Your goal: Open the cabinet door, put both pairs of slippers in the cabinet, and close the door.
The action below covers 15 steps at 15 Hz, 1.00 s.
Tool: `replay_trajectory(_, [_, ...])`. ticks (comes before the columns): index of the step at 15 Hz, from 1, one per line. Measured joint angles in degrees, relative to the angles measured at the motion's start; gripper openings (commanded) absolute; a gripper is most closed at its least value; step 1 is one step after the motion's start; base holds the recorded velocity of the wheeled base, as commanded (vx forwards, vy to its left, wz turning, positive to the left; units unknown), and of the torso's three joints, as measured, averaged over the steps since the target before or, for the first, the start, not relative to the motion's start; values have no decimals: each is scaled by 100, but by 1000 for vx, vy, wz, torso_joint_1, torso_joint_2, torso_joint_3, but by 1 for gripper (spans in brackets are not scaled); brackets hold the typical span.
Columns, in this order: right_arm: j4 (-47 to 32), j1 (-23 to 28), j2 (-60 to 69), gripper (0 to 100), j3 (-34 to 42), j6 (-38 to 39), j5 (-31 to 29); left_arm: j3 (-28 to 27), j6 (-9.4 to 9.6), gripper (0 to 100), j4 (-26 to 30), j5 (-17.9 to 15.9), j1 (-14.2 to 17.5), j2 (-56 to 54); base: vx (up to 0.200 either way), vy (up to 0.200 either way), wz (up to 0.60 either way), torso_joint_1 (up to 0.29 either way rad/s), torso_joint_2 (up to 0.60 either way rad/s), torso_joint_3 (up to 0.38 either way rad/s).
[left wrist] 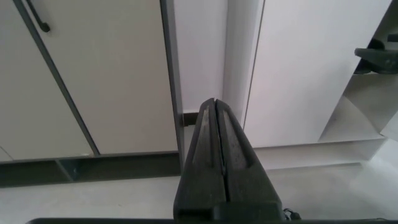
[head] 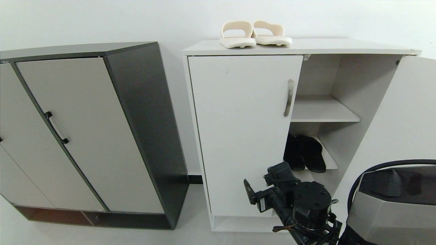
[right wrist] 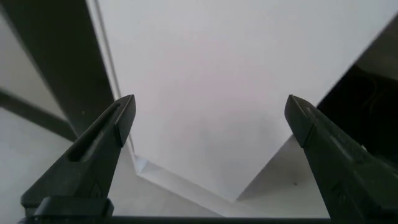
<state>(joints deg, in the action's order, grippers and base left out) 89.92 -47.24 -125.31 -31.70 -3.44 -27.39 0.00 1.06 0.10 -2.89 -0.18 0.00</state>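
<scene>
The white cabinet's (head: 340, 46) closed door (head: 242, 136) partly hid the black slippers (head: 306, 154) on its lower shelf, smooth cream slippers (head: 253, 34) sat on its matte top against a pale wall, the right gripper (right wrist: 210, 106) gaped wide before that door, and the left gripper (left wrist: 215, 106) was pressed closed.

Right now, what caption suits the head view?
Black slippers shelved in the open white cabinet, cream slippers on top, right gripper open before its closed door.

Right claw (right wrist: 210, 102), fingers (right wrist: 93, 155) wide apart, before the white cabinet door (right wrist: 236, 74)
</scene>
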Motion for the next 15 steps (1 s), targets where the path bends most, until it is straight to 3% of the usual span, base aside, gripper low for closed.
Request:
replay_trajectory(9, [2, 24, -41, 100, 59, -41, 55, 0, 0, 0, 0, 0, 0, 0, 0, 0, 0, 0, 0, 0])
replay_trajectory(15, [16, 22, -49, 100, 35, -50, 55, -2, 0, 0, -10, -1, -2, 0, 0, 0, 0, 32, -332, -326])
